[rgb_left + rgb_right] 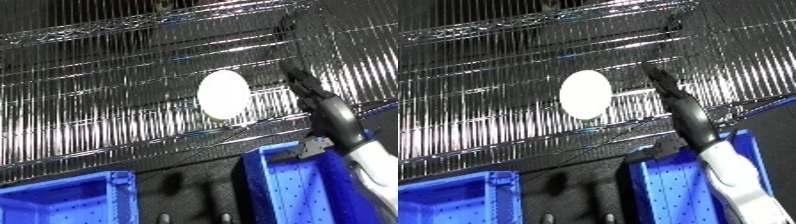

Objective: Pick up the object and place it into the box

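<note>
Nearest the camera sit 2 blue bins: the right blue bin [293, 185] lies directly below the right hand's forearm, and the left blue bin [67, 197] is well off to the left of the fingers. Both are open-topped and sit lower than the wire shelf, which looks deliberate: a thing lifted off the shelf only has to be drawn back and lowered to go in. The right bin, being under the working arm, seems the likelier target.

Above the bins, the white and silver forearm rises from the lower right, ending in the right hand [680, 102]. Its fingers [298, 75] are stretched out straight and close together, pointing up and away over the wire shelf [98, 100]; they clasp nothing. The hand appears to be held flat and edge-on so it can slide in beside the object before closing.

Farther out, the white oval object [223, 94] rests on the shelf wires, to the left of the fingers and roughly level with them. A visible gap of shelf separates it from the fingers, so there is no contact. Judging from this, the reach is under way and the grasp is not yet begun.

The left hand shows in neither view.
</note>
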